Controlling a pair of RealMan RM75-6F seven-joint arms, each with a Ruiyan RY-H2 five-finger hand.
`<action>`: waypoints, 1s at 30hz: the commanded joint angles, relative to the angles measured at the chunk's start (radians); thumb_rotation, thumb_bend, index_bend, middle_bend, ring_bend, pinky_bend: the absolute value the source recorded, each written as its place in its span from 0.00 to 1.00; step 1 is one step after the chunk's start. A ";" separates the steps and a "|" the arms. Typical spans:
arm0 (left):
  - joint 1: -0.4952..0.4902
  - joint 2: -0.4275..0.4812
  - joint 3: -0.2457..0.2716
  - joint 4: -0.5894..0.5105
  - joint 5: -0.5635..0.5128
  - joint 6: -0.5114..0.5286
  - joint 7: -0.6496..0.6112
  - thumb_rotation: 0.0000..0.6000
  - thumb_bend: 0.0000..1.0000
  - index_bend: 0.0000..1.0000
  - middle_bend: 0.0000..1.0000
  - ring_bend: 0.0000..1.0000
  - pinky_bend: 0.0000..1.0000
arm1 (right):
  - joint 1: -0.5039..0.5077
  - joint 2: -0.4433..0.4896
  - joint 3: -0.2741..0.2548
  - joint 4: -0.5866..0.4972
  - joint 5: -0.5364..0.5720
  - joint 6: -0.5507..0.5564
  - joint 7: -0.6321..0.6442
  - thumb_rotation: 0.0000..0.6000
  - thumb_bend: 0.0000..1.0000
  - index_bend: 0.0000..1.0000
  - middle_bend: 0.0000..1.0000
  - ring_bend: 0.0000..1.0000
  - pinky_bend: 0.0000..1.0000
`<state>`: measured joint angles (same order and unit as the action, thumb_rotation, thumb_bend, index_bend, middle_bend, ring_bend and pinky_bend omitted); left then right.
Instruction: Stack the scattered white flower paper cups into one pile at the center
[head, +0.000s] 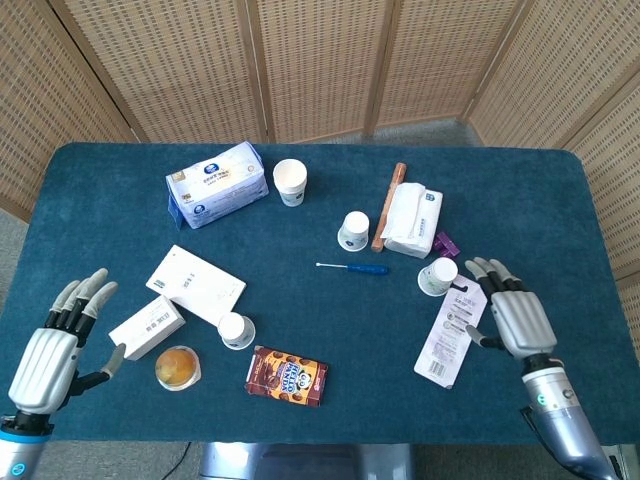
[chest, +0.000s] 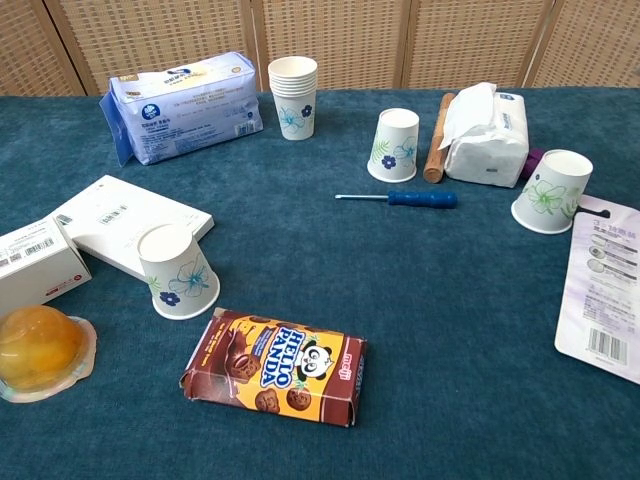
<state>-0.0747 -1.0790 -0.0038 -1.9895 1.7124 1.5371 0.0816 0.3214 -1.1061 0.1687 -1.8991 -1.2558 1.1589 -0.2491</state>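
Barely begun, judging by the layout: one nested pile of white flower-printed paper cups (chest: 293, 96) at upper centre, three single upturned cups scattered, namely centre (chest: 394, 145), right (chest: 551, 191) and lower left (chest: 178, 271) on the blue felt surface (chest: 450, 300). Right hand (head: 512, 314) beside the right cup, fingers spread, empty. Left hand (head: 60, 345) open at lower left, likewise empty.
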 joint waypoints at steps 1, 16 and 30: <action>-0.003 -0.001 -0.001 -0.002 -0.002 -0.003 0.003 1.00 0.45 0.05 0.03 0.00 0.05 | 0.035 -0.012 0.009 0.010 0.042 -0.043 -0.015 1.00 0.28 0.00 0.00 0.00 0.25; 0.002 -0.002 0.005 -0.007 -0.001 0.006 0.014 1.00 0.45 0.05 0.03 0.00 0.05 | 0.183 -0.082 0.061 0.140 0.166 -0.194 0.031 1.00 0.33 0.00 0.01 0.00 0.29; 0.009 0.001 0.007 0.001 -0.010 0.018 0.005 1.00 0.45 0.05 0.03 0.00 0.05 | 0.277 -0.156 0.048 0.285 0.202 -0.281 0.041 1.00 0.34 0.00 0.03 0.00 0.28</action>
<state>-0.0657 -1.0777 0.0026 -1.9886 1.7029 1.5550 0.0869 0.5934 -1.2563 0.2191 -1.6204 -1.0567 0.8826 -0.2093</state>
